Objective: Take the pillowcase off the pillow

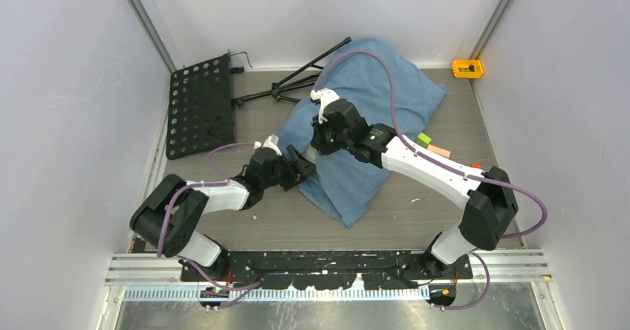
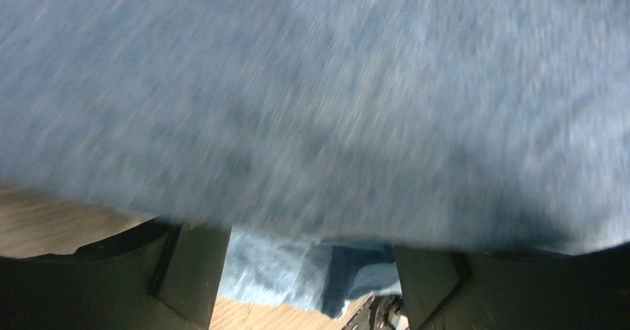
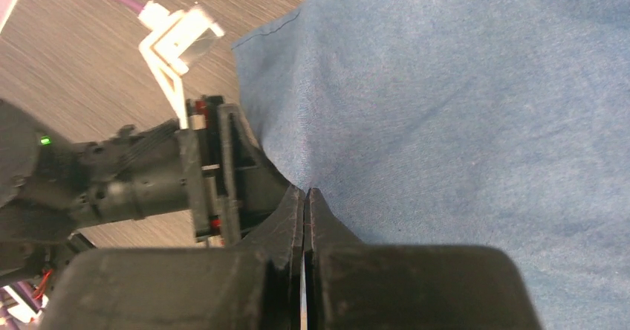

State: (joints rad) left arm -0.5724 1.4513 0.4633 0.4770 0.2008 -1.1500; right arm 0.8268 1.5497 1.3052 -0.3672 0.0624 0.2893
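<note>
The dusty blue pillowcase (image 1: 371, 107) lies wrinkled and slantwise across the middle of the table. It covers the pillow, which is hidden. My left gripper (image 1: 303, 170) is at the cloth's left edge. In the left wrist view its jaws stand wide apart; the pillowcase (image 2: 312, 99) drapes over them, blurred, and more cloth shows in the gap of the left gripper (image 2: 312, 270). My right gripper (image 1: 319, 146) is shut just beside it. Its tips, seen in the right gripper (image 3: 306, 192) view, pinch and hold up the pillowcase (image 3: 460, 107), where faint creases meet.
A black perforated plate (image 1: 199, 107) lies at the back left, with a black tripod stand (image 1: 297, 81) next to it. A yellow box (image 1: 467, 68) sits in the back right corner. Small green (image 1: 424, 138) and orange (image 1: 439, 151) blocks lie right of the cloth. Walls close three sides.
</note>
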